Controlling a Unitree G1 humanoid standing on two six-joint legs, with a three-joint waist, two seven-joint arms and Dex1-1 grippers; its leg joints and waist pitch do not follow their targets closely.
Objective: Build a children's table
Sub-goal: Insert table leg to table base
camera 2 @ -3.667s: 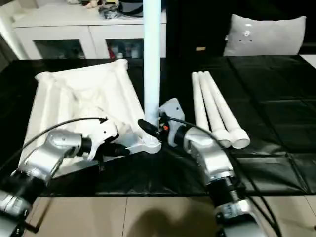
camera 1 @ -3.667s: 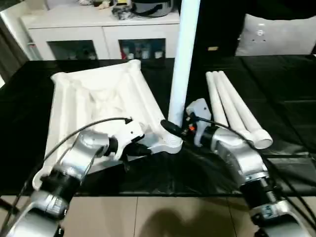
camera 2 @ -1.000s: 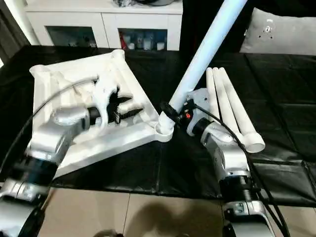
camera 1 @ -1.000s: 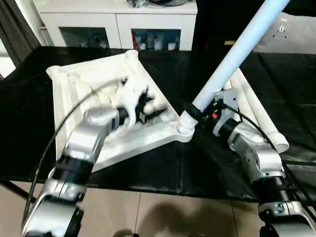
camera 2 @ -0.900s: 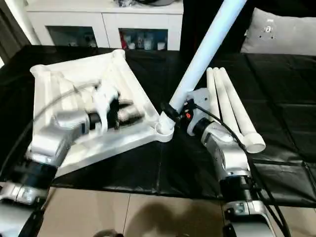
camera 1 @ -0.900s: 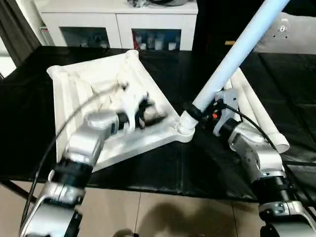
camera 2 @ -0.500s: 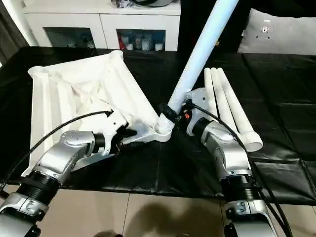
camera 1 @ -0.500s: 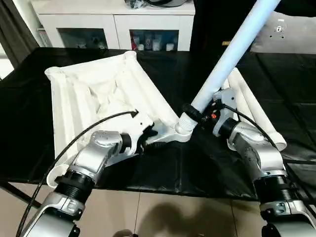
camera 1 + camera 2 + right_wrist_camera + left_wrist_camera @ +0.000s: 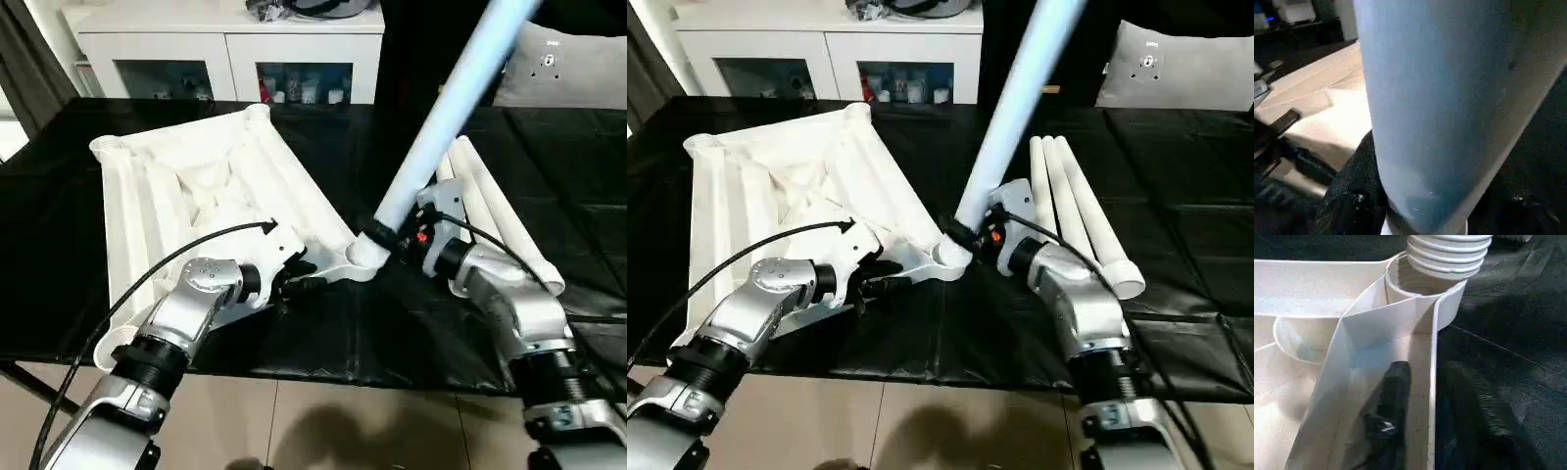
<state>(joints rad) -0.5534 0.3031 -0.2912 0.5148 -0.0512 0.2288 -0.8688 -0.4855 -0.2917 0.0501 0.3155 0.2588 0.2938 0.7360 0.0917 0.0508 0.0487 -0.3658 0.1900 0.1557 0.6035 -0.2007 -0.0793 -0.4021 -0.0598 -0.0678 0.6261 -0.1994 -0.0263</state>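
Bench (image 9: 294,343) carries everything. Table top (image 9: 196,196) lies underside up on the robot's left half, one corner pointing toward the cabinet (image 9: 225,59) standing behind the bench. Near corner socket (image 9: 364,257) sits about mid-bench; one leg (image 9: 441,127) is held over it, leaning up and to the right. Three spare legs (image 9: 490,220) lie side by side to the right of that socket, running front to back. Left claw (image 9: 299,282) at the top's near edge just left of the socket, one finger (image 9: 1383,431) inside the rim wall, the other outside. Right claw (image 9: 377,235) around the leaning leg's foot, directly above the socket. Cushion (image 9: 573,64) behind, far right
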